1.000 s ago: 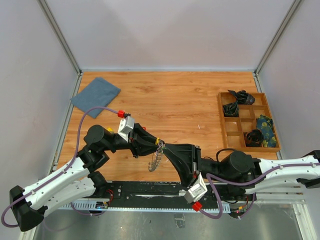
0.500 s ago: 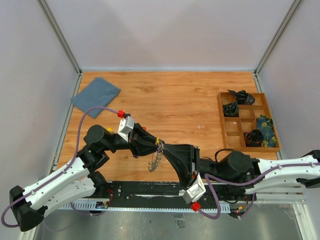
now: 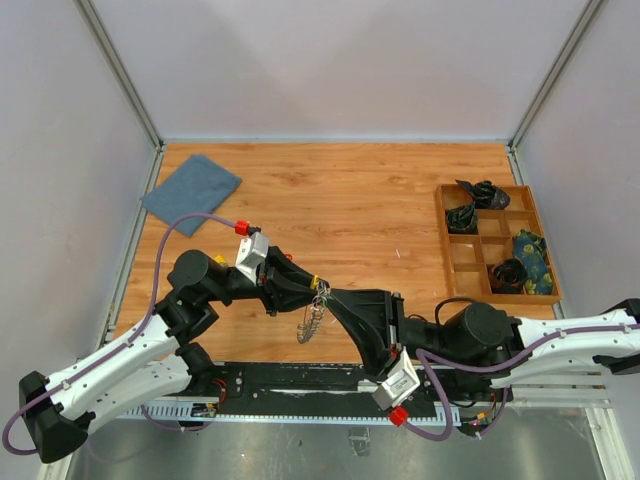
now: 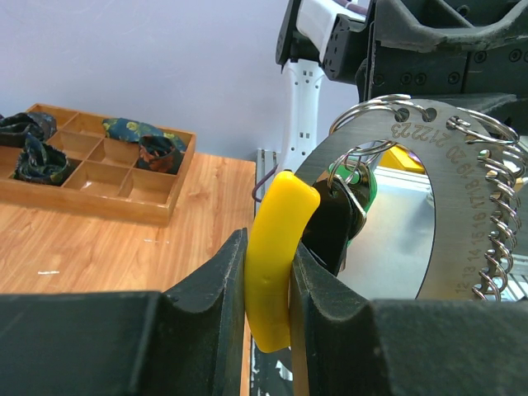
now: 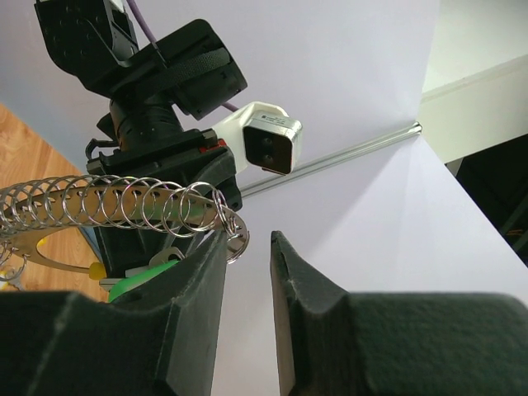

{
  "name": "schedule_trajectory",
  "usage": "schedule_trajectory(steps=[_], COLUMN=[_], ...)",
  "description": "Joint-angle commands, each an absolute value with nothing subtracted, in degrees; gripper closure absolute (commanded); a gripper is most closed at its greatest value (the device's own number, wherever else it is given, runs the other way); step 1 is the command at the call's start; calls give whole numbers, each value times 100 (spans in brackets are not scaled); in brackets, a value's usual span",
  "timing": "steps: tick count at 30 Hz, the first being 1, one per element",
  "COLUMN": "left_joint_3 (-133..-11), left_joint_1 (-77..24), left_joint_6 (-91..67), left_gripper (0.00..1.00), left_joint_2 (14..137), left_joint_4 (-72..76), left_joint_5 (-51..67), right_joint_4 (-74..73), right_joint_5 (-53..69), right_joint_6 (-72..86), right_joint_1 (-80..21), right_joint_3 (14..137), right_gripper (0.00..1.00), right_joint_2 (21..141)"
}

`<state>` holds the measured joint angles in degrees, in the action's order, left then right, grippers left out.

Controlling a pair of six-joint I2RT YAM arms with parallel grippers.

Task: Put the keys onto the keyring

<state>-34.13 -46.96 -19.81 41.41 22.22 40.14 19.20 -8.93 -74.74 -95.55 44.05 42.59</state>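
— Two grippers to log, nearest first. Left one?
— Left gripper (image 4: 268, 257) is clamped on the curved yellow plastic tag (image 4: 276, 223), with a finger pressed against each side. The tag hangs from the flat silver metal keyring (image 4: 425, 132), which is stamped with numbers.
— Position of the keyring?
— It is held in the air above the wooden table (image 3: 350, 190), close to the near edge and about midway between the left and right edges. It hangs between the two grippers.
— What is on it?
— Small wire split rings (image 4: 497, 216) are threaded along its rim. A green tag (image 4: 369, 183) and a black plastic head (image 4: 334, 227), key or tag I cannot tell, crowd against the yellow plastic tag.
— Right gripper?
— Right gripper (image 5: 247, 243) faces the left one. Its fingers stand narrowly apart, and bare wall shows through the gap. The end split ring lies just beside one fingertip; I cannot confirm contact.
— Farther out?
— A compartmented wooden tray (image 3: 441, 250) lies along the right edge, holding dark bundles (image 3: 480, 192) and a patterned cloth roll (image 3: 528, 250). A folded blue cloth (image 3: 190, 192) lies at the far left corner.
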Motion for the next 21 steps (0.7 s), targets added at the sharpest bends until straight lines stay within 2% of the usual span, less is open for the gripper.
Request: schedule_trajectory(steps=[1, 21], left_joint_3=[-3399, -3358], left_joint_1=[-4685, -4685], left_joint_6=[-1986, -1982], left_gripper=[100, 100], left_joint_2=[4087, 4076], left_joint_4=[2418, 2417], left_joint_5=[3981, 3980], right_joint_4=[2157, 2116], right_joint_5=[-788, -739], right_joint_6=[-7328, -7255], right_joint_1=[-9642, -9650], right_joint_3=[4448, 4593], right_gripper=[71, 76], right_joint_2=[4197, 4372])
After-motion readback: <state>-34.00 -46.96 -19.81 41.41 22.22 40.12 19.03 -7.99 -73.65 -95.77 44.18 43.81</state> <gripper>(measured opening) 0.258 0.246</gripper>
